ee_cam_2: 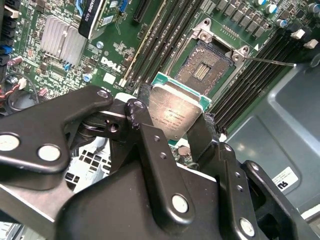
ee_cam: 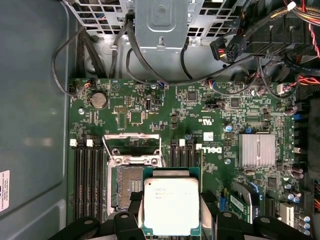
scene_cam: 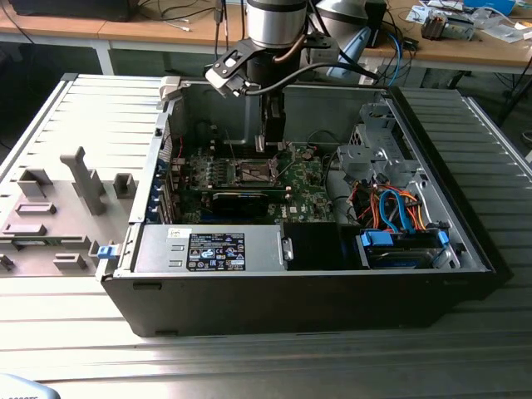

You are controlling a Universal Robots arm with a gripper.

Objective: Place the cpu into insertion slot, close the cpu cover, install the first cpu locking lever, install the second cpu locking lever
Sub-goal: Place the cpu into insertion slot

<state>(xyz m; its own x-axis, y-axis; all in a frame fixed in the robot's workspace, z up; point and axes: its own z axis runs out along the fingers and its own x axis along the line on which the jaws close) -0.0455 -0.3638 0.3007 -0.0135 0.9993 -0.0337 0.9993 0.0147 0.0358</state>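
The gripper (ee_cam_2: 172, 131) is clamped on the cpu (ee_cam_2: 176, 114), a black finger (ee_cam_2: 141, 125) pressed against each of two opposite edges, and the chip's silver top faces the camera in both wrist views. The cpu hangs just off the green board (ee_cam: 215, 112), close beside the slot (ee_cam: 128, 187) but not seated. The slot's contact field lies bare, and the cover (ee_cam: 134, 146) stands flipped open at one edge. In the exterior view the arm (scene_cam: 274, 25) reaches down into the open case (scene_cam: 332, 291), gripper low over the board.
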